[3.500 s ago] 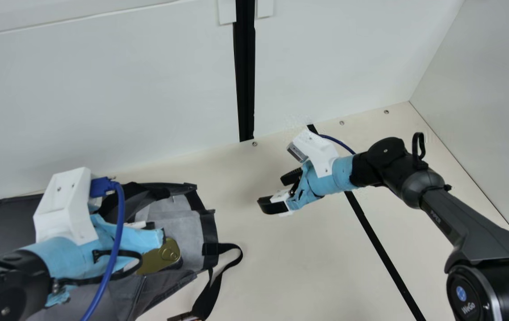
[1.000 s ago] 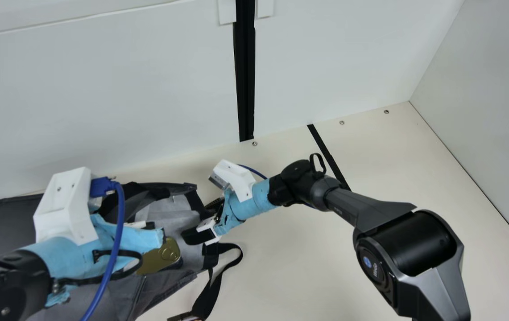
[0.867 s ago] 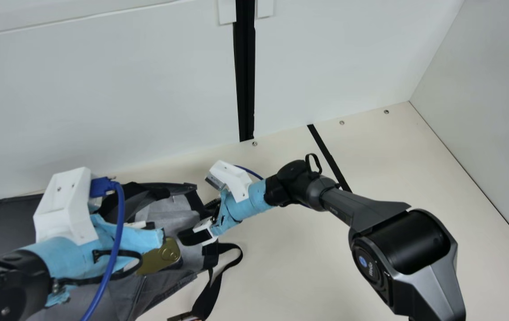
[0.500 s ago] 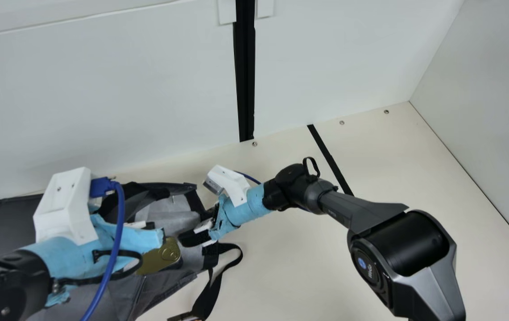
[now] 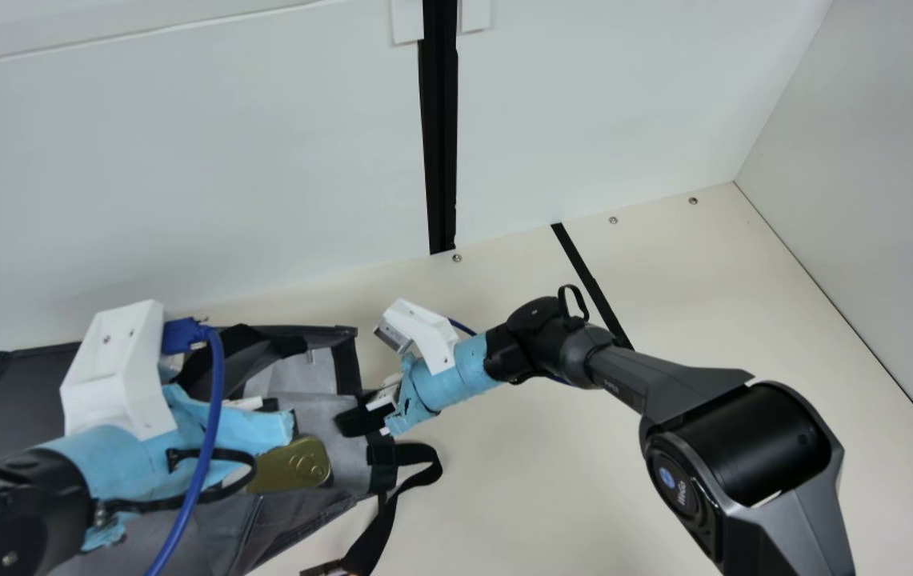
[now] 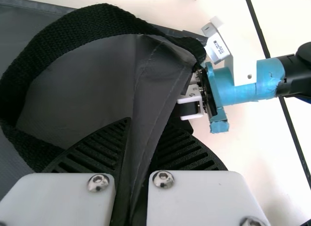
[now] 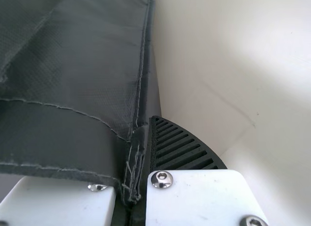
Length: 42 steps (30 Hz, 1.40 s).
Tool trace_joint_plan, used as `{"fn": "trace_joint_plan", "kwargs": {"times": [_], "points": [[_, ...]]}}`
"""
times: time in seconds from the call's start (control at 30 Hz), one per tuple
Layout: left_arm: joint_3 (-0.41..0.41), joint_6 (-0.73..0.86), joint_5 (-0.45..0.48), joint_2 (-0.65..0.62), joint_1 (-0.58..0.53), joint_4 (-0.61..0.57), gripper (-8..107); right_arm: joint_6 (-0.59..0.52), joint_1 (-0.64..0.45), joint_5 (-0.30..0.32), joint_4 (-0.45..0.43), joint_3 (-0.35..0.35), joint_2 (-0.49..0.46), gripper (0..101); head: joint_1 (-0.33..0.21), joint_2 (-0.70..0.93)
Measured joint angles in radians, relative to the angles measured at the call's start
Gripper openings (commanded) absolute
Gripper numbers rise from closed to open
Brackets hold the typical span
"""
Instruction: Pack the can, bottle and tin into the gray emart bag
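Observation:
The gray bag (image 5: pixel 336 360) lies on its side at the lower left of the main view. A gold tin (image 5: pixel 290 466) with a ring pull rests inside its mouth. My left gripper (image 5: pixel 224 424) is over the bag; in the left wrist view, my left gripper (image 6: pixel 133 167) is shut on a fold of gray fabric (image 6: pixel 155 85). At the mouth's right edge is my right gripper (image 5: pixel 358 418). In the right wrist view, my right gripper (image 7: pixel 138 172) is shut on the bag's rim (image 7: pixel 137 158), the fabric covering most of one finger.
A black strap (image 5: pixel 380 536) trails from the bag toward the table's front edge. Another strap (image 6: pixel 73 29) loops over the bag near my left gripper. Cream table (image 5: pixel 544 480) extends to the right, bounded by white walls (image 5: pixel 224 160) behind and at the right.
My right arm has moved left to the bag, and its gripper went from open to shut on the rim. Lately the bag's mouth and tin have shifted slightly right. My left arm stayed still.

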Motion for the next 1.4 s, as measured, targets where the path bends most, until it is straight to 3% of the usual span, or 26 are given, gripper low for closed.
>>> {"fn": "trace_joint_plan", "kwargs": {"times": [0.57,1.4], "points": [[0.024,0.017,-0.008,-0.022,0.006,-0.010,10,-0.008,-0.069,0.046,0.023,0.052,-0.069,0,0.000,0.000],[-0.088,0.242,-0.096,0.051,0.096,-0.165,10,0.118,-0.220,0.126,0.068,0.118,-0.288,0,0.000,0.000]]}}
